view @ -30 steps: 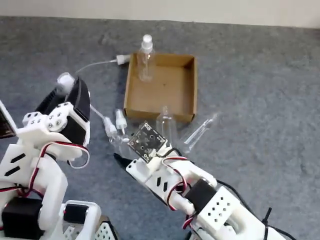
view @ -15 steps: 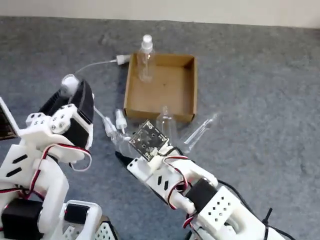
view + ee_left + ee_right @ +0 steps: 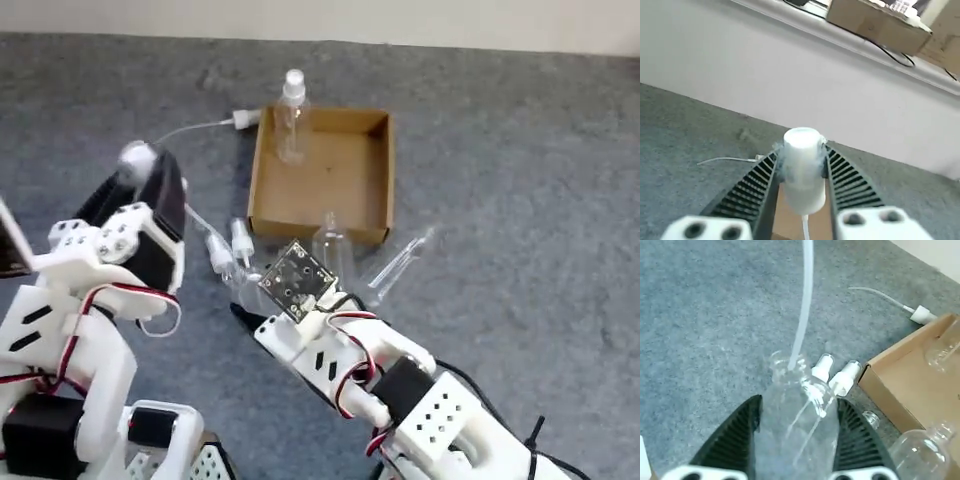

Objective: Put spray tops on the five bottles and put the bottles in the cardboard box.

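Since 0.5 s ago the left pincer (image 3: 800,152) has drifted slightly toward the far left of the worktop (image 3: 520,150), taking its spray top (image 3: 802,187) along. Its jaws are closed against the white cap's sides, and the thin tube (image 3: 802,305) hangs from it into the neck of the clear bottle (image 3: 792,440). The right pincer (image 3: 799,407) has kept its place (clamped on that bottle's body, just in front of the cardboard box (image 3: 330,185)). 1 capped bottle (image 3: 291,115) stands inside the box at its far left corner. 2 loose spray tops (image 3: 845,377) lie just beside the held bottle, and a 3rd loose top (image 3: 246,118) rests on the worktop by the box's far left corner, outside it. The worktop is covered in grey, felt-like material, and a plain white wall (image 3: 790,75) runs behind it.
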Controlling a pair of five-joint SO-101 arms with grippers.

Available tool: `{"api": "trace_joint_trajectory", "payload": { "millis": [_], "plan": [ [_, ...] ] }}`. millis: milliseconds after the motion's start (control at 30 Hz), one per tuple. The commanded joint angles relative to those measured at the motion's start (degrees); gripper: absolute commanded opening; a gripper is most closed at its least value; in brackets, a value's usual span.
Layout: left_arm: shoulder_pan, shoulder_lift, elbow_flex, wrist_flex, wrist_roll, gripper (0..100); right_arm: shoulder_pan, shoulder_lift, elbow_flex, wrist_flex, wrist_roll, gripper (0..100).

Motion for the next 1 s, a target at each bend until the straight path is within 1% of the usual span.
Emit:
{"api": "trace_joint_trajectory", "payload": {
  "millis": [0,400,600,800,967],
  "plan": [
    [-2.86,0.48,-2.15,-1.58,-0.53,0,1.01,-1.36,-0.4,-1.45,-0.53,0.4],
    [-3.12,0.48,-0.57,-2.2,-0.53,0,1.01,-1.45,-0.4,-1.45,-0.53,0.4],
    [-3.12,0.48,-0.31,-4.75,-0.53,0,1.01,-1.54,-0.4,-1.36,-0.53,0.4],
    [-2.86,0.48,0.04,-4.31,-0.44,0,1.01,-1.63,-0.4,-1.36,-0.53,0.4],
    [-2.68,-0.04,4.35,-3.6,-0.09,0,1.01,-1.63,-0.4,-1.36,-0.53,0.4]
  ]
}}
